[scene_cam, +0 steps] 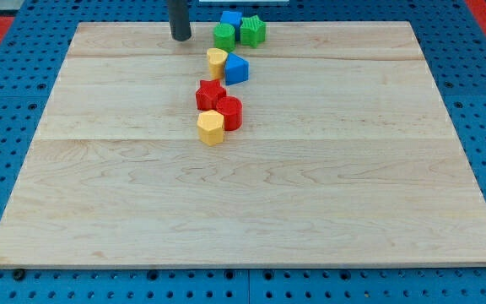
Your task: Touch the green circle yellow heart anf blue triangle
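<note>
The green circle (224,35) sits near the view's top, just left of centre. The yellow heart (216,60) lies just below it, and the blue triangle (236,68) touches the heart's right side. My tip (180,37) stands at the top of the board, a short gap to the left of the green circle and above-left of the yellow heart, touching no block.
A blue cube (231,19) and a green star-like block (253,31) sit beside the green circle at the top edge. A red star (210,94), a red cylinder (229,112) and a yellow hexagon (212,127) cluster below. The wooden board (99,186) rests on a blue pegboard.
</note>
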Controlling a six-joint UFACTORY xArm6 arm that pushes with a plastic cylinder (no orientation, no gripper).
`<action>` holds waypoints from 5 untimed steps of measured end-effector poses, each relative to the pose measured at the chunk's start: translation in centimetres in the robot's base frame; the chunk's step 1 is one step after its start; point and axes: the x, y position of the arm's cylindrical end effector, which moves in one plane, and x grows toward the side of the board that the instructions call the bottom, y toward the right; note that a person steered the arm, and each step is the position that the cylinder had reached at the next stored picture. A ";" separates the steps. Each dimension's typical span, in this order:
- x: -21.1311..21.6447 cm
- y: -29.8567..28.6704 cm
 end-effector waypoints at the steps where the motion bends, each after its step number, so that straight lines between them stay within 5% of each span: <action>1: -1.7 1.1; 5: -0.7 5.5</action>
